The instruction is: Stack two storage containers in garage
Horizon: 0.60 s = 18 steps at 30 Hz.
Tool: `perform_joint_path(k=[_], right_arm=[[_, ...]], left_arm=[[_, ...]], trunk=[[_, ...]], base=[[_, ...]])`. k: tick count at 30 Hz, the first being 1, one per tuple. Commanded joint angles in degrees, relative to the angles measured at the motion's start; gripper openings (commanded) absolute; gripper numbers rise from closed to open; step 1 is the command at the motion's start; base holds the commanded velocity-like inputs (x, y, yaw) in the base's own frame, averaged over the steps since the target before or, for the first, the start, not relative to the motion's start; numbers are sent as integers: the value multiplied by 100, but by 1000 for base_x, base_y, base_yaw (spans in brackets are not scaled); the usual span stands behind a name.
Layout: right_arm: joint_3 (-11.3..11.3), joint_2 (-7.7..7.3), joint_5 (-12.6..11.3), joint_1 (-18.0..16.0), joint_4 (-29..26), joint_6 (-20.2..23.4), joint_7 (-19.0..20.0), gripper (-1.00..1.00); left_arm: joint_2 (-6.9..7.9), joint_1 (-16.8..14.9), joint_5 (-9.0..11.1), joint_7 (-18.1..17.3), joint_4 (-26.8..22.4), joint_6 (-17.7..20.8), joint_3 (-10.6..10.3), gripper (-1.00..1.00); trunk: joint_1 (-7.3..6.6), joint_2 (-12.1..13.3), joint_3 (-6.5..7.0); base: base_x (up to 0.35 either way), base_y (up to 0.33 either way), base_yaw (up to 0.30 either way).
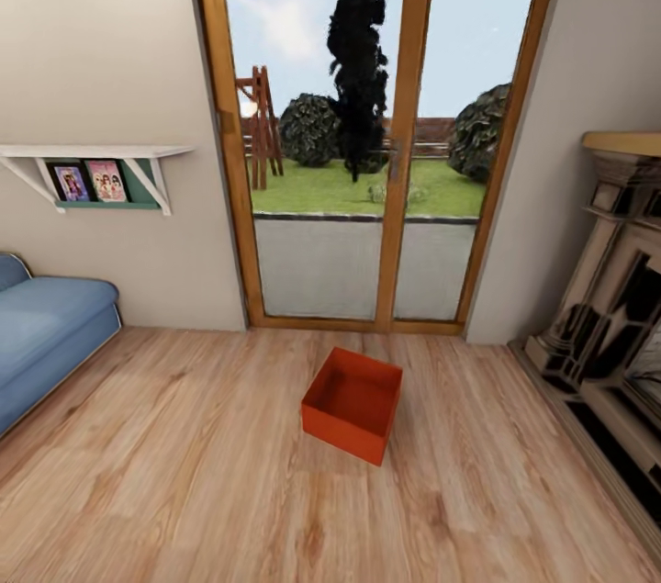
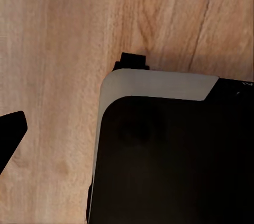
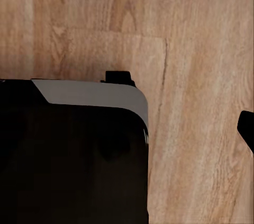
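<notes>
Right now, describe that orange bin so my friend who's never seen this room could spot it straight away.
Find the tall glass doors with the garden behind them. On the light wood floor just in front of them sits the storage container, open-topped and empty. It is the one orange-red box between the blue sofa and fireplace.

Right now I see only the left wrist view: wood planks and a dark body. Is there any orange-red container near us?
Observer: Yes. One storage container stands ahead on the wood floor, with its open side up.
Operator: Thank you. What is behind it?
Observer: A glass door in a wooden frame, with a garden outside.
</notes>
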Motion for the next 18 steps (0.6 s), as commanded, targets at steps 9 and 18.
perform_joint_path(k=[9, 18], right_arm=[[46, 4, -46, -5, 14, -29, -7, 100], [46, 4, -44, -4, 14, -29, -11, 100]], left_arm=[[0, -4, 45, 8, -4, 15, 25, 100], [-2, -4, 45, 8, -4, 14, 29, 100]], trunk=[[3, -3, -6], [3, -3, -6]], base=[[324, 0, 267], [323, 0, 269]])
